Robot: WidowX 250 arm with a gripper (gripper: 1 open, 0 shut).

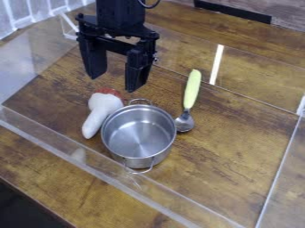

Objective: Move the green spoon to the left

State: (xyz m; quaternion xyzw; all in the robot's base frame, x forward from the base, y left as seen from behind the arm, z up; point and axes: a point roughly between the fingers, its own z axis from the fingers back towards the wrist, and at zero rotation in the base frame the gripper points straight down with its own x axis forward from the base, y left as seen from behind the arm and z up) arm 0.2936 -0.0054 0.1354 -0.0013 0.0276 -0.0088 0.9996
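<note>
- Wood grain runs across the counter [238, 134], a dark brown planked surface with a dull sheen, fenced by clear plastic walls whose edges catch the light.
- At the 12 o'clock part of the scene hangs the black tool [117, 71], pointing down, its two long flat fingers spread apart with nothing between them.
- Near the centre, toward 6 o'clock, stands a round metal pot [139, 134], brushed and shiny, with a short handle at its lower rim; its inside looks bare metal.
- The green spoon [190, 98] lies flat on the counter at the pot's 2 o'clock, thick yellow-green plastic handle pointing to 12 o'clock, small shiny metal bowl just beside the pot's rim.
- At the pot's 10 o'clock lies a soft white cloth-like object [96, 117], lumpy and elongated, with a red tip at its upper end, close against the pot's wall.
- The tool hovers above the cloth-like object's red end, well apart from the spoon.
</note>
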